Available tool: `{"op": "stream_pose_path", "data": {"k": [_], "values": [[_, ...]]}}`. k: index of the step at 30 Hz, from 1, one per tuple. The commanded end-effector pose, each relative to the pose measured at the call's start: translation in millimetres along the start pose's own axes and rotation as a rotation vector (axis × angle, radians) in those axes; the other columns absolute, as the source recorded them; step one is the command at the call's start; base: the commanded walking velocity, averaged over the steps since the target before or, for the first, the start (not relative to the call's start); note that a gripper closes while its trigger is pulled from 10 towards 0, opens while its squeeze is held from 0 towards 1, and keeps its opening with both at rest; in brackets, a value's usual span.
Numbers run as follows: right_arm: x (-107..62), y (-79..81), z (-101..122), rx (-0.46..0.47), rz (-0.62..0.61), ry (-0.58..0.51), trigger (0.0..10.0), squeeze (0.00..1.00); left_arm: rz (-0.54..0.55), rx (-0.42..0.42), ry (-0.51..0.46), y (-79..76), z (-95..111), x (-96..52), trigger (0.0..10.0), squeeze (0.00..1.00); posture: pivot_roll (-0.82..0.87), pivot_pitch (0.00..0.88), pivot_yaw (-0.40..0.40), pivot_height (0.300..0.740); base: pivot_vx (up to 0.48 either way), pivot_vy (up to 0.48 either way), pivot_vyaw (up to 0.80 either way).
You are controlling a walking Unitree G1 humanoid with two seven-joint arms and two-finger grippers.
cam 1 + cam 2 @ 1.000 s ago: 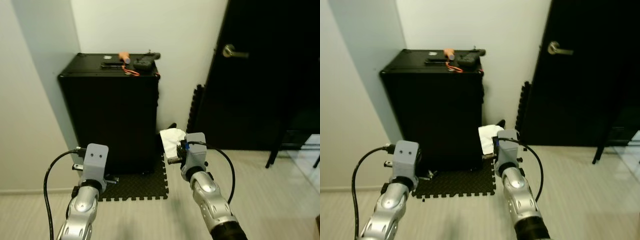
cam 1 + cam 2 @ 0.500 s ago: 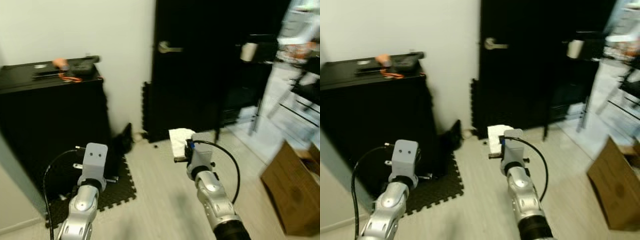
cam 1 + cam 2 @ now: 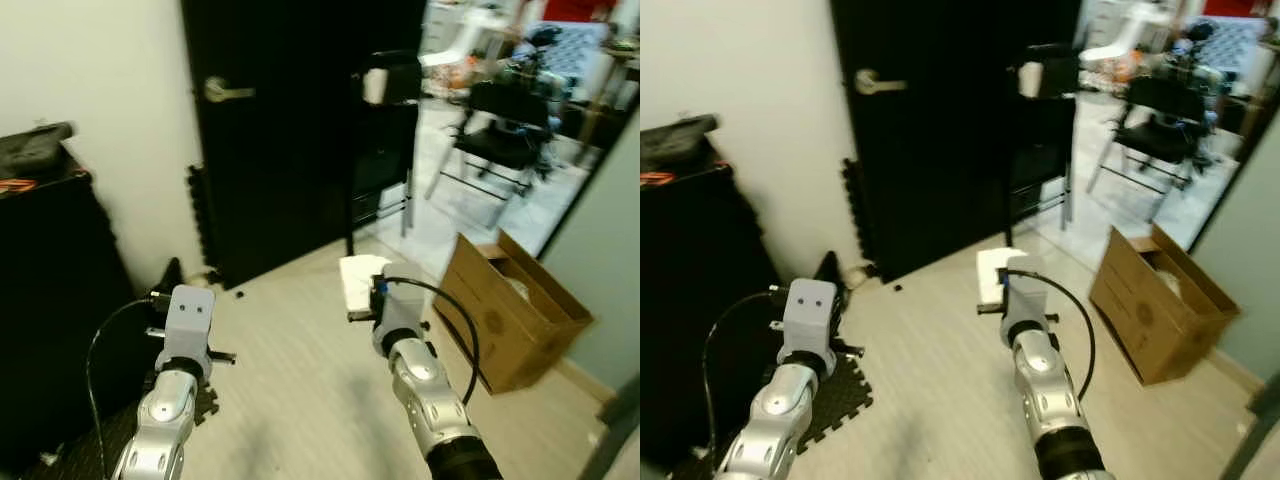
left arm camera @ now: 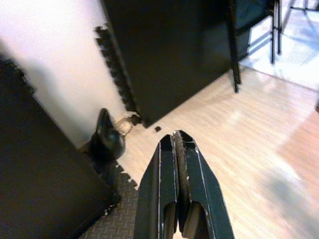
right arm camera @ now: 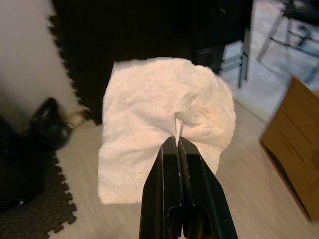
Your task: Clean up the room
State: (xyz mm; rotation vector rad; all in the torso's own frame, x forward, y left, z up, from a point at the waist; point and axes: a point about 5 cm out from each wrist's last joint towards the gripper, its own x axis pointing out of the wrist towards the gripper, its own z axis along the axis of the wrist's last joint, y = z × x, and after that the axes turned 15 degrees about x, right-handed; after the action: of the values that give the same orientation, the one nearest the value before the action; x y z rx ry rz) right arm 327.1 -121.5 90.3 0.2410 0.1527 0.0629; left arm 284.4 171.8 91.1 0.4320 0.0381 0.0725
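Right claw (image 5: 178,142): fingers pressed together on a pinch of the cloth (image 5: 164,112), which hangs spread out past the fingertips, clear of the floor (image 3: 300,370).

Left claw (image 4: 175,139): fingers together, nothing between them; it hangs idle over the floor near the foam mat (image 4: 107,219).

Cloth: one, white, crumpled, held at the tip of the right claw, roughly flat and facing the wrist camera.

Key relation: the box (image 3: 515,315) lies ahead of the right claw and off to its right, well apart from it, with bare floor between. If the cloth is meant for it, which is only my guess, the right arm is the nearer one and already carries the load.

Box axis: its long side runs away from the robot, slanting to the left; the open top faces up. Something pale seems to lie inside, but the picture is too soft to tell what.

Beyond the claws: a black door (image 3: 290,130) straight ahead, a black cabinet (image 3: 45,300) on the left claw's side, a chair (image 3: 505,140) far ahead past the box.

Count: cloths one; boxes one; claws two; doors one; cabinets one; chairs one that I can make out in the blur.
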Motion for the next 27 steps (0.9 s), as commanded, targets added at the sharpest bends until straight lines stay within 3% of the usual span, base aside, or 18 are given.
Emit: {"op": "stream_pose_path", "data": {"k": [1, 27], "values": [[0.2, -5.6, -0.2, -0.005, -0.025, 0.004, 10.0, 0.00, -0.017, 0.000, 0.020, -2.3, -3.7, -0.9, 10.0, 0.00, -0.01, 0.028, -0.006, 0.727, 0.000, 0.000, -0.80], [1.5, -2.1, -3.9, -0.015, -0.022, 0.017, 10.0, 0.00, -0.042, 0.000, 0.031, -2.9, -6.2, -0.8, 10.0, 0.00, -0.01, 0.017, 0.002, 0.727, 0.000, 0.000, -0.77]]}}
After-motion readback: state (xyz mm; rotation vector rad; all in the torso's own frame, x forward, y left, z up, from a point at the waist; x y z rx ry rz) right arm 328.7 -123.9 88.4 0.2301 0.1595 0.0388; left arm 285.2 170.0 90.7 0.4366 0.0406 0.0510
